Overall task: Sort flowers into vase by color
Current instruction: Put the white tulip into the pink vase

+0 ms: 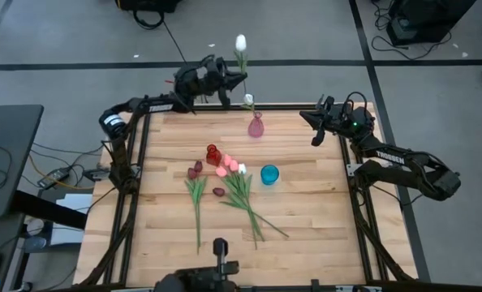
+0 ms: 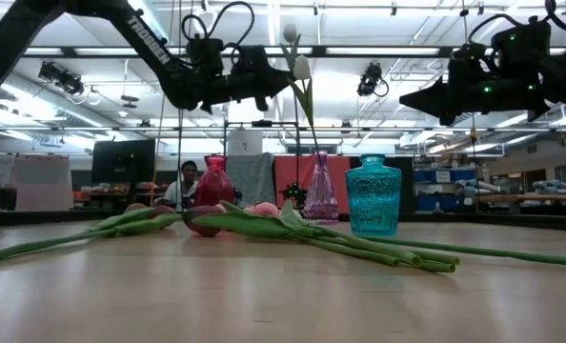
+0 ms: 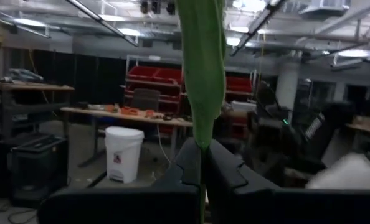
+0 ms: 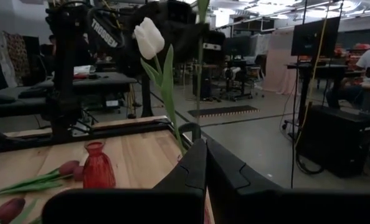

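Observation:
My left gripper (image 1: 238, 79) (image 2: 285, 82) is raised over the table's far edge, shut on a white tulip (image 1: 241, 42) whose head stands above it. Just below, the pink vase (image 1: 256, 126) (image 2: 320, 191) holds another white tulip (image 1: 248, 100) (image 4: 149, 37). Whether the held stem's lower end reaches the vase's neck, I cannot tell. The remaining flowers (image 1: 225, 182) lie flat mid-table, with maroon, pink and white heads. My right gripper (image 1: 310, 122) (image 4: 203, 148) hovers shut and empty near the far right corner. My left gripper pinches the white tulip's stem and a green leaf (image 3: 202, 127) between its two fingers, partway down the stem, below the head. The fingers come in about level from the table's left and lie across the stem. The flower stands upright, lifted clear of the table.
A red vase (image 1: 213, 154) (image 4: 98, 167) and a teal vase (image 1: 269, 173) (image 2: 373, 195) stand mid-table beside the lying flowers. Bare wood (image 1: 306, 219) lies toward the near edge and right side. A person sits in the room far behind the table.

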You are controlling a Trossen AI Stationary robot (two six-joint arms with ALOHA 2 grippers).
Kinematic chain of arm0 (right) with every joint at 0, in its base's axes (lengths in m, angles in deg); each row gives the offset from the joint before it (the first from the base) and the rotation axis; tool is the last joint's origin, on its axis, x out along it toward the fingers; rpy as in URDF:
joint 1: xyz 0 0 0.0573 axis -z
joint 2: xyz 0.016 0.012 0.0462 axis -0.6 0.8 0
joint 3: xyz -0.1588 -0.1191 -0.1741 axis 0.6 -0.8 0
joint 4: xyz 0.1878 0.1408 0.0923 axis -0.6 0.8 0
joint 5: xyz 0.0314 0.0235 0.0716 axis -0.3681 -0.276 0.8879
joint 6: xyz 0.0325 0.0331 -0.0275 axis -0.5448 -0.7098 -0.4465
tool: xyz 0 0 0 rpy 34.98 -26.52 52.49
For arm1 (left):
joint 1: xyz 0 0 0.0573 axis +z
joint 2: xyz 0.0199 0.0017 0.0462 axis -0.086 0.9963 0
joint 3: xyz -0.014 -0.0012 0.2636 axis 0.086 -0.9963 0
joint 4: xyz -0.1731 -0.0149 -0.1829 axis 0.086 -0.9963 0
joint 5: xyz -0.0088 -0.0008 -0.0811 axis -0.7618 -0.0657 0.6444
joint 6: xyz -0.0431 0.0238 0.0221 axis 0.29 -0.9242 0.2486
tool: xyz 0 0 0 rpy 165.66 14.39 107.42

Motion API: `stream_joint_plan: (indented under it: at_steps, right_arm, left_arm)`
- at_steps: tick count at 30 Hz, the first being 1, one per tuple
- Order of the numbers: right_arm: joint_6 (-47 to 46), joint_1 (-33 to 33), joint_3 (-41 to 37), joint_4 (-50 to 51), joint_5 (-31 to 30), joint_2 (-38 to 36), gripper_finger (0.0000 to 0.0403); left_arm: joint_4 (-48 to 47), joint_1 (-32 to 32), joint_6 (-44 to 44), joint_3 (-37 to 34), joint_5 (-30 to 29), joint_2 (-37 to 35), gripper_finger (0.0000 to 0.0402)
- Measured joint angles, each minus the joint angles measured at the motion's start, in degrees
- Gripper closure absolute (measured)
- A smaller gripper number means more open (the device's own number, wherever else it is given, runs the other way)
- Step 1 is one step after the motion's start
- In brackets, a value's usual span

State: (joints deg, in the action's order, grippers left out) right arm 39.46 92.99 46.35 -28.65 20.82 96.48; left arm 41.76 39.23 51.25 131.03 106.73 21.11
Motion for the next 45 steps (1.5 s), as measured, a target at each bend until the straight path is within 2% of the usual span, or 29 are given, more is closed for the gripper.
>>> stream_joint_plan:
  at_steps: [6, 20, 25, 32, 45]
  right_arm:
    - [0.18, 0.57, 0.00, -0.06, -0.19, 0.00, 0.0389]
    - [-0.20, 0.48, 0.00, -0.83, -0.25, 0.00, 0.0389]
    - [-0.10, 0.48, 0.00, -0.87, -0.22, 0.00, 0.0389]
    - [-0.18, 0.48, 0.00, -0.87, -0.20, 0.00, 0.0389]
    - [0.07, 0.48, 0.00, -0.87, -0.15, 0.00, 0.0389]
  left_arm:
    - [-0.21, -0.43, 4.19, 1.79, 0.07, 0.02, 0.0394]
    - [-0.77, -4.64, 7.57, 4.89, -5.16, 2.09, 0.0394]
    - [-3.98, -6.22, 4.90, 5.04, -6.29, 2.07, 0.0394]
    - [-10.09, -7.80, -4.65, 5.04, -6.05, 2.03, 0.0394]
    - [-9.24, -7.48, -4.79, 4.97, -5.62, 2.03, 0.0393]
